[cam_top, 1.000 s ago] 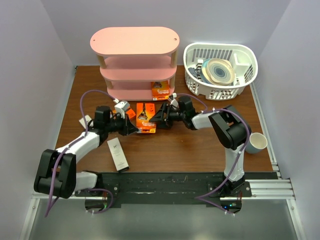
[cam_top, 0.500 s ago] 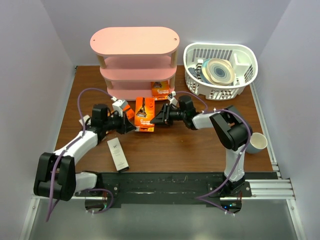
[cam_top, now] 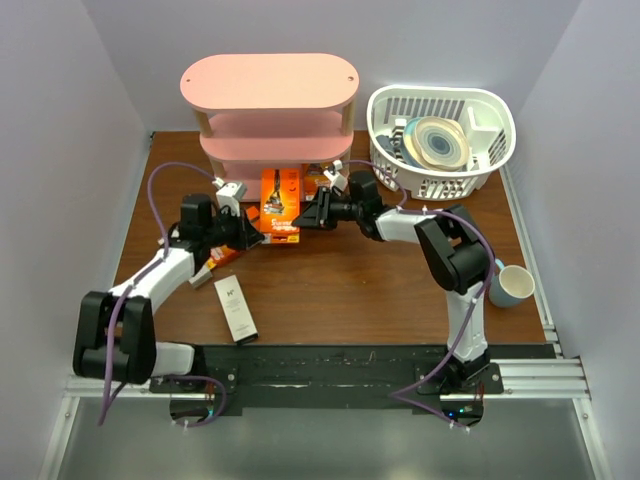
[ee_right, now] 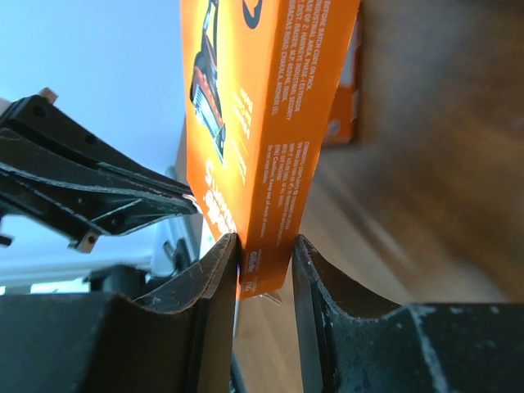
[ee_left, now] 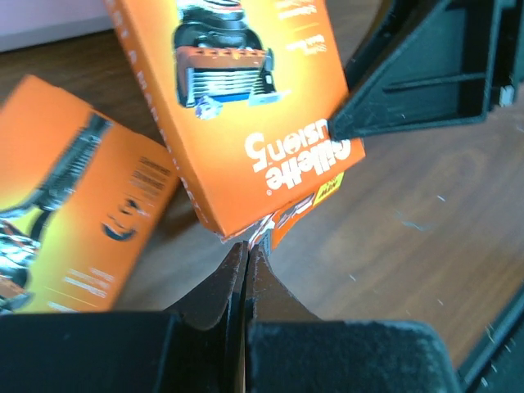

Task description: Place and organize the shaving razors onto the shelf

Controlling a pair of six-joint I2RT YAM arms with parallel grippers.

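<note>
Right gripper [ee_right: 264, 246]: you have it clamped on one end of the held orange pack [cam_top: 280, 203], a finger on each face.
Left gripper [ee_left: 246, 250]: your fingers are pressed together at that pack's lower corner; you cannot tell whether they pinch it.
Held orange pack: it is held roughly flat above the table [cam_top: 350, 290], between both grippers, just in front of the shelf's [cam_top: 270, 85] lowest tier.
Second orange pack [ee_left: 65, 188]: it lies flat on the table beside your left gripper.
Whitish box [cam_top: 236, 309]: it lies flat on the table, well apart from the shelf.
</note>
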